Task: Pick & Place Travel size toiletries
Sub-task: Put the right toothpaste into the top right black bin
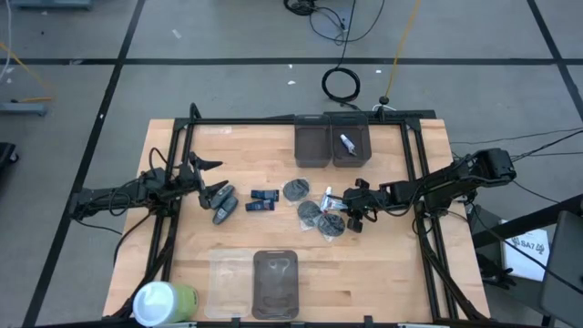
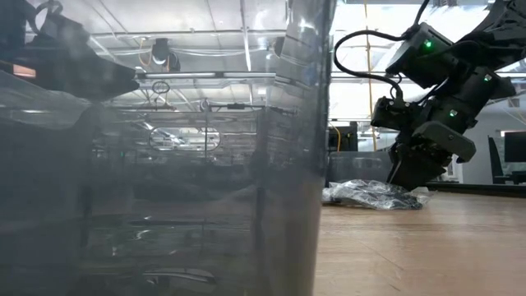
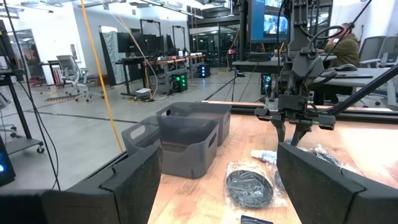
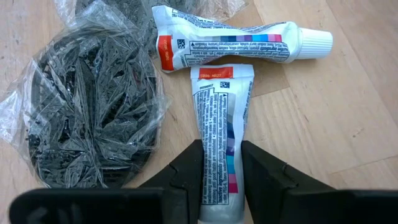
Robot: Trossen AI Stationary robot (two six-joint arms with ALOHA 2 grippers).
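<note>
My right gripper (image 1: 351, 211) (image 4: 221, 177) points down over the heap of toiletries at mid-table, shut on a white tube (image 4: 219, 124) with coloured marks. A second white tube (image 4: 236, 43) lies across its far end. Round dark grey packets (image 4: 87, 118) (image 1: 296, 189) in crinkled wrap lie beside them on the wood. My left gripper (image 1: 208, 180) (image 3: 217, 171) is open and hovers at the table's left, next to two grey bottles (image 1: 223, 202). Two dark blue packs (image 1: 263, 200) lie between the bottles and the packets. My right gripper pinches the white tube between its two fingers at the cap-side half (image 4: 219, 180), one finger (image 4: 189, 177) on each long side. The fingers come from above and lie along the tube. Its crimped end (image 4: 221, 73) points away, against the second tube; it seems to lie on the table.
Two dark bins (image 1: 312, 144) stand at the far edge; the right one (image 1: 361, 137) holds a white tube (image 1: 347, 141). A clear bin (image 1: 275, 282) sits at the near edge and fills the low view's left (image 2: 164, 164). A white-and-green cylinder (image 1: 164, 302) stands at the near left corner.
</note>
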